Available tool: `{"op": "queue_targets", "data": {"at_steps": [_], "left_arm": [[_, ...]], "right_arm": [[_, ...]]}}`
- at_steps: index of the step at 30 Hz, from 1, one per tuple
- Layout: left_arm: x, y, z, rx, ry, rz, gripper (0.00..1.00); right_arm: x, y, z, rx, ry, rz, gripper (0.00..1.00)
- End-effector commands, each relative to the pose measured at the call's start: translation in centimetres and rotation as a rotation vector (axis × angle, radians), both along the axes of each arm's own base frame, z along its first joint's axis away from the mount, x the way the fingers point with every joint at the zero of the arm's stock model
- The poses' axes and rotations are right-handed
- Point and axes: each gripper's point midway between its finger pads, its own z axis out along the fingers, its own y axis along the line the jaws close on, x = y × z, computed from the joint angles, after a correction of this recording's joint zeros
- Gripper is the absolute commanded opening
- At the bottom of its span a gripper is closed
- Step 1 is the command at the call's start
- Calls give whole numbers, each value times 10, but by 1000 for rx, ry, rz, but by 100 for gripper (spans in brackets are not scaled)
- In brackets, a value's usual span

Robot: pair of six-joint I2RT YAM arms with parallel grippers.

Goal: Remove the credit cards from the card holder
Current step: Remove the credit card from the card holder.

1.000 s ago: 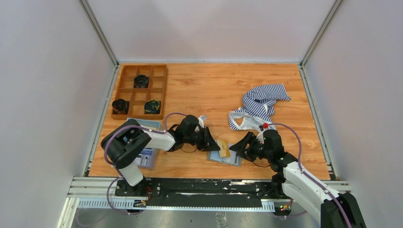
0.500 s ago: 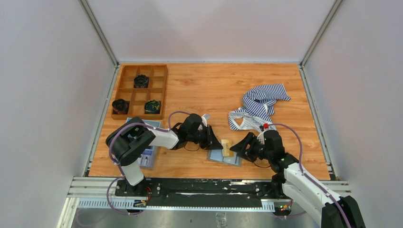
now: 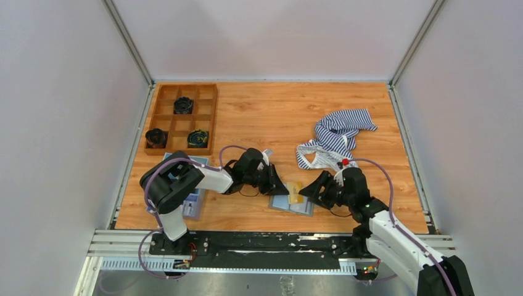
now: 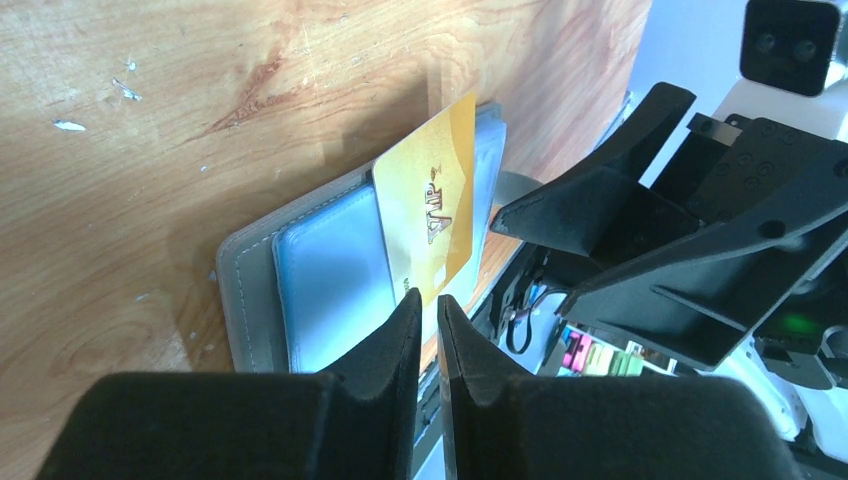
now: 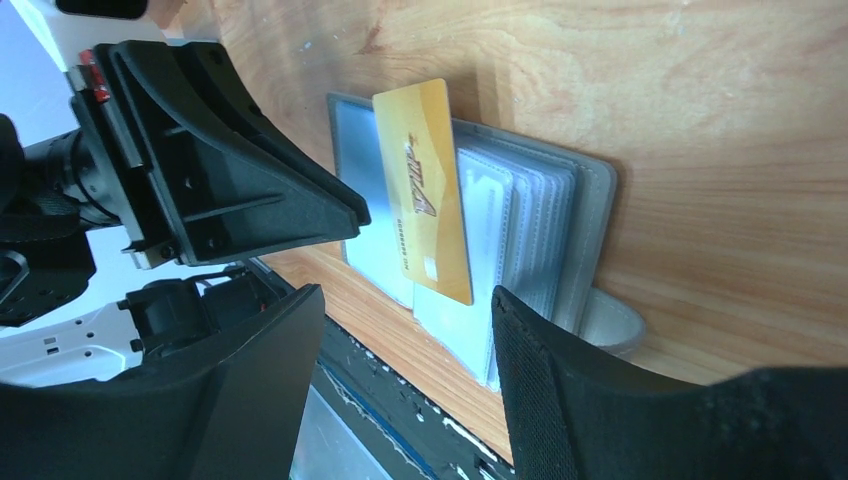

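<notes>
The grey card holder (image 3: 302,207) lies open on the wood near the front edge, its pale blue lining up (image 4: 325,290), with clear sleeves on its right half (image 5: 540,220). One gold credit card (image 3: 295,191) lies across it, one end past the holder's far edge (image 4: 430,210) (image 5: 425,190). My left gripper (image 3: 282,187) has its fingers together with only a thin slit, and its tips (image 4: 428,298) are at the card's edge. I cannot tell whether they pinch it. My right gripper (image 3: 310,190) is wide open and empty just right of the holder (image 5: 408,292).
A wooden compartment tray (image 3: 161,117) with black round parts stands at the back left. A striped cloth (image 3: 336,137) lies behind the right arm. A blue tray (image 3: 192,203) sits under the left arm. The table's front edge and black rail (image 3: 259,237) are close.
My left gripper has moved slightly right over the holder. The gold card has shifted right with it and turned from slanted to nearly straight. The right arm has barely moved.
</notes>
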Motion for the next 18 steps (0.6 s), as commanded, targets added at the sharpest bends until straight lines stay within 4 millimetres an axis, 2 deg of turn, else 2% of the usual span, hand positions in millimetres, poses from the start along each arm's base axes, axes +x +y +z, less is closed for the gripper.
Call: {"op": "queue_targets", "data": {"at_steps": [1,7,12,18], "left_arm": [[2,-5,4,-16,-13,-5,14],[3,1,4,-2,-19,31,18],[2,5,-2,14,-8,46,30],[0,8,-11,33,6,50,34]], "right_arm": [[8,3,21,7,-71,8,66],[14,8,24,21,-87,21,66],[17,13,15,18,-65,41,66],[19,13,2,-4,-38,44,66]]}}
